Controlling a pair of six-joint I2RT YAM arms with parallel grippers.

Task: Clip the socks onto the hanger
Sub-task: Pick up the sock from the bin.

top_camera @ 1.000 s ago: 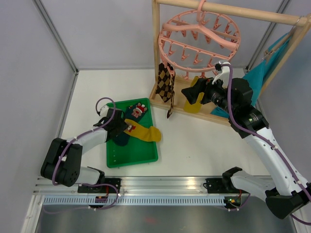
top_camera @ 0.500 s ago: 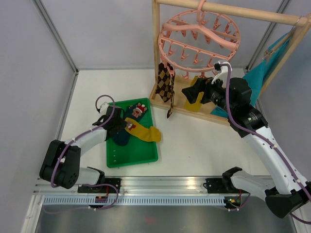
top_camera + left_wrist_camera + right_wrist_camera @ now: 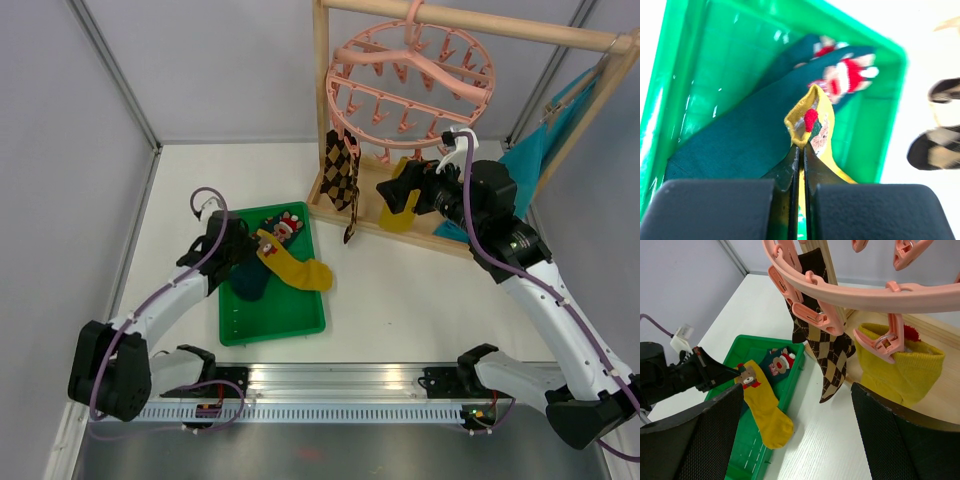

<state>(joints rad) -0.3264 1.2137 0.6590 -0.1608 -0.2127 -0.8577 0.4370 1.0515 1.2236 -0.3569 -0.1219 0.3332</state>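
Note:
A mustard-yellow sock (image 3: 292, 266) with a small bear figure lies across dark teal socks (image 3: 250, 282) in the green tray (image 3: 272, 322). My left gripper (image 3: 250, 250) is shut on its cuff (image 3: 811, 119); in the left wrist view the jaws (image 3: 801, 148) pinch the folded yellow edge and lift it over the teal fabric (image 3: 730, 142). The pink hanger (image 3: 410, 72) hangs from the rack, with an argyle sock (image 3: 342, 176) and another yellow sock (image 3: 403, 207) clipped on. My right gripper (image 3: 397, 196) stands open below the ring (image 3: 850, 294), holding nothing (image 3: 797, 388).
The wooden rack frame (image 3: 321, 100) stands at the back on a base board (image 3: 420, 232). A large teal cloth (image 3: 545, 140) hangs at its right end. Grey walls close in the white table (image 3: 400, 300) at left and back.
The left gripper has shut on the yellow sock's cuff and raised it slightly; its arm has drawn up and back. The right arm has not moved.

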